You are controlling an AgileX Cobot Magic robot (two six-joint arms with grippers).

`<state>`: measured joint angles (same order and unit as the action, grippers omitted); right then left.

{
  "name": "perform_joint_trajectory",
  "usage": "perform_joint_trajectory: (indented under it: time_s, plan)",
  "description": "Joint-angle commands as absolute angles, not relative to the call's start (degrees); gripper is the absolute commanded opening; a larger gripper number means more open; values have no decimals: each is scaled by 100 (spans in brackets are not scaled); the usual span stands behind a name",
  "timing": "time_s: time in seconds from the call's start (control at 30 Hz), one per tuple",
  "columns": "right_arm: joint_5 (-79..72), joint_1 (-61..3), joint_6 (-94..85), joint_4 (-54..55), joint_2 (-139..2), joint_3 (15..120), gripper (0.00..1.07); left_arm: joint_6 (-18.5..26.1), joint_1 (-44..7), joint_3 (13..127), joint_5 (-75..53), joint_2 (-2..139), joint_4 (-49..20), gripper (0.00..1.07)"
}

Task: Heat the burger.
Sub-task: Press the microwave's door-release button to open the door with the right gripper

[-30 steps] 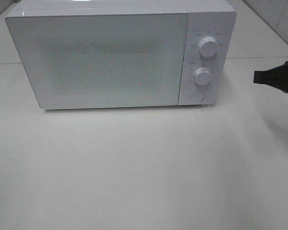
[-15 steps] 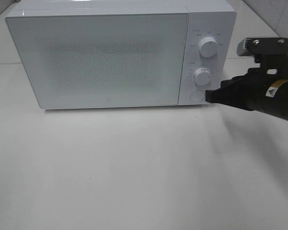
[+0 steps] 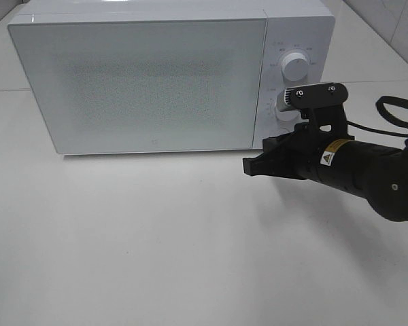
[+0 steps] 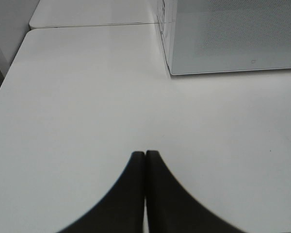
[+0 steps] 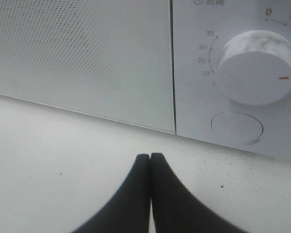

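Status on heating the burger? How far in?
Done: unclear; the white box-shaped microwave has its door closed and no burger shows in any view. In hand: the right gripper, shut, points near the round flat button under the white dial. Left: the press, then heating, apparently. The left gripper is shut, holding nothing.

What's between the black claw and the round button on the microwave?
Nothing but bare white table. The right wrist view shows it between the right gripper and the round button.
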<state>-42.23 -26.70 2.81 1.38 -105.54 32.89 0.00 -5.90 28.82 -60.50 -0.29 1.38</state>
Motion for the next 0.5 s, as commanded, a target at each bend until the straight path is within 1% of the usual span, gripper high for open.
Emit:
perform_joint_trajectory:
  time_s: [0.03,0.3,0.37,0.43,0.47,0.5]
  plan:
    - [-4326,-2659,665,413,-10817,3575,0,0,-596,2865,-5953,-143,120,0]
    - [-4343,-2659,1352,762,-11127,3822,0,0,-596,2865,-5953,-143,120,0]
    - [-4343,-2653,2091,865,-11299,3902,0,0,-596,2865,-5953,-143,120,0]
    - [-4372,-2653,2406,865,-11327,3919,0,0,-596,2865,-5953,-143,120,0]
    - [-4418,-2653,2956,922,-11373,3959,0,0,-596,2865,-5953,-143,120,0]
    - [-4418,-2653,2956,922,-11373,3959,0,0,-596,2865,-5953,-143,120,0]
